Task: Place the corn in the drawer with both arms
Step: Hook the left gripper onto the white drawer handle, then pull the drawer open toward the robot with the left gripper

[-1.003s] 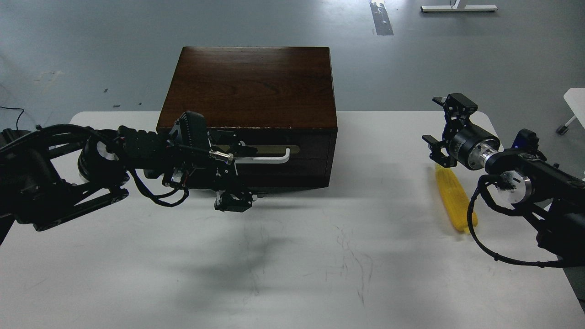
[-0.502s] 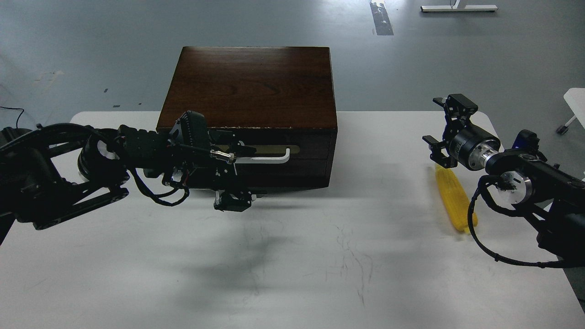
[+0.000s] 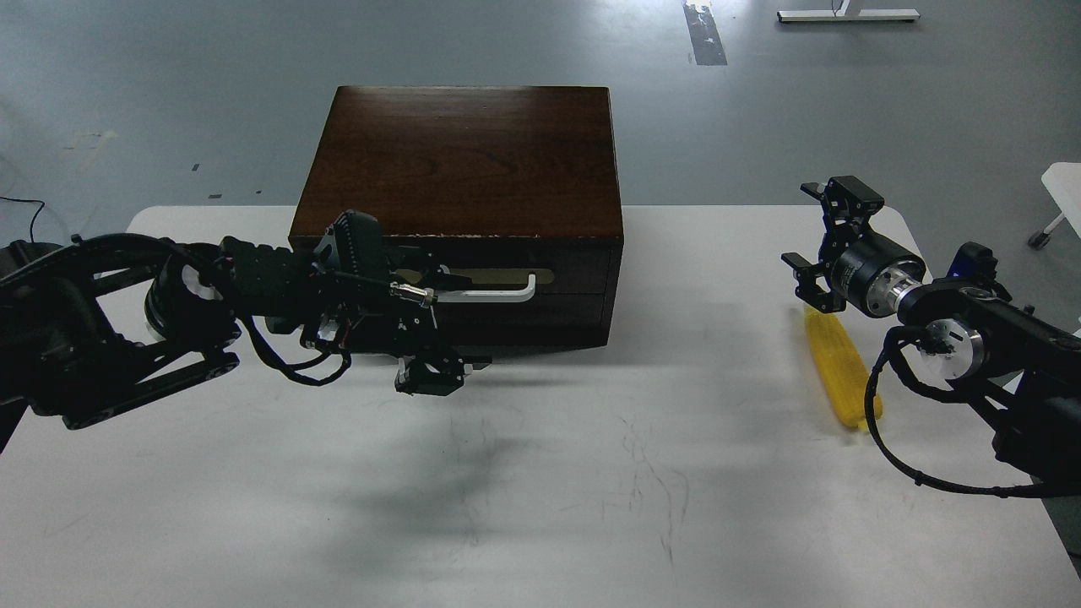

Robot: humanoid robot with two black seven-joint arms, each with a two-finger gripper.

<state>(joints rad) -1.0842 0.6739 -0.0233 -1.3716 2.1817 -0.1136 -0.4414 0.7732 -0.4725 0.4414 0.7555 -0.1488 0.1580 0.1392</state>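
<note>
The corn [image 3: 840,371] lies on the white table at the right, pointing away from me. The drawer [image 3: 574,268] of the dark brown box is closed, and its white bar handle [image 3: 498,294] shows on the brass plate. My left gripper [image 3: 439,325] is open in front of the drawer's left part. Its upper finger [image 3: 448,274] is at the handle's left end and its lower finger [image 3: 431,376] is near the table. My right gripper [image 3: 817,236] is open and empty, just above the corn's far end.
The dark brown box [image 3: 464,160] stands at the back middle of the white table [image 3: 540,490]. The right arm's black cable [image 3: 895,456] loops beside the corn's near end. A white object [image 3: 1066,181] stands off the table at the far right.
Almost nothing has changed. My left gripper has edged slightly down by the handle. The right gripper and the corn have stayed where they were.
</note>
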